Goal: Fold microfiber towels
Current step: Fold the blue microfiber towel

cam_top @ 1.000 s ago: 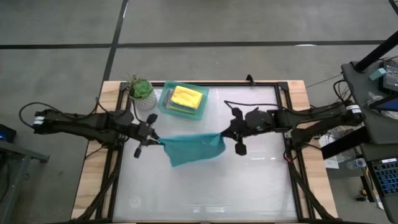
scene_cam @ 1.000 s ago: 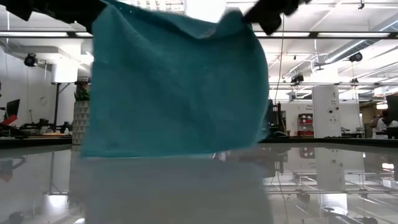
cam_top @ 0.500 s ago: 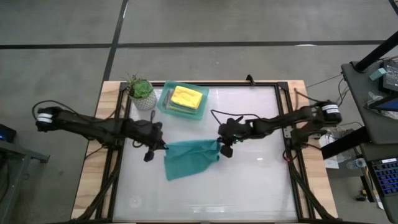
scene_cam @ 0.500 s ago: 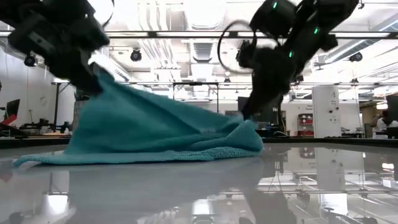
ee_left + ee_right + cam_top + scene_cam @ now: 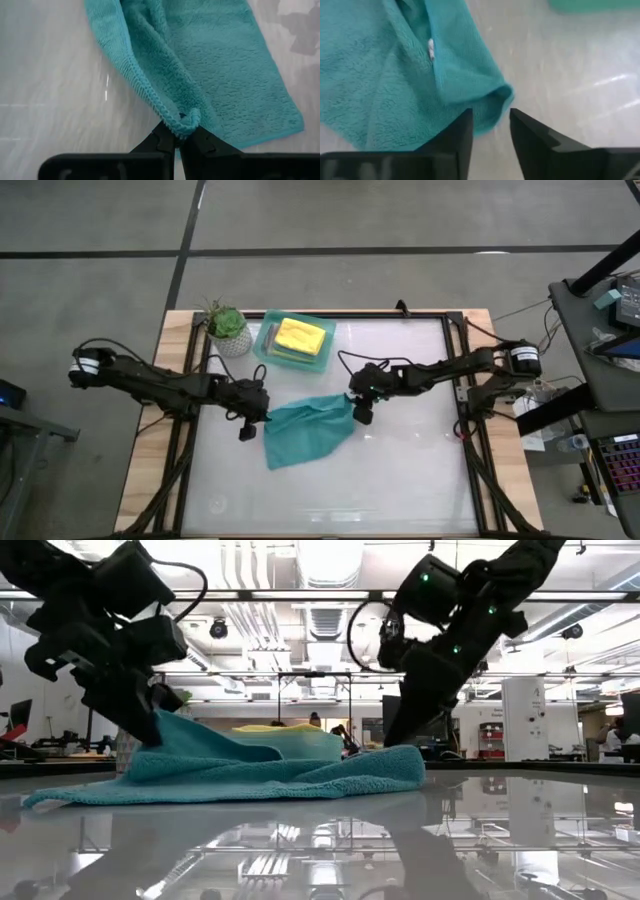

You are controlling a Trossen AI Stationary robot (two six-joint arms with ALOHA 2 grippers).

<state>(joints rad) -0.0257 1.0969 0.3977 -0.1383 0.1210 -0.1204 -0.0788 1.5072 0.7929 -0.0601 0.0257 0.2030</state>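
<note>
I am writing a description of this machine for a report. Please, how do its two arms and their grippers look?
Both arms are slim, dark and jointed, with loose black cables looping along them. Each has a white band near its outer end. The left gripper and right gripper have dark, flat, wedge-shaped fingers. Small green lights glow on the right arm in the low view.

Lab/workshop: exposed ceiling ducts [image 5: 320, 565], equipment racks [image 5: 520, 720] (open-plan hall).

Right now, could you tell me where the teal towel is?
In the high view, the teal towel lies mid-table between both claws, just in front of the tray.
</note>
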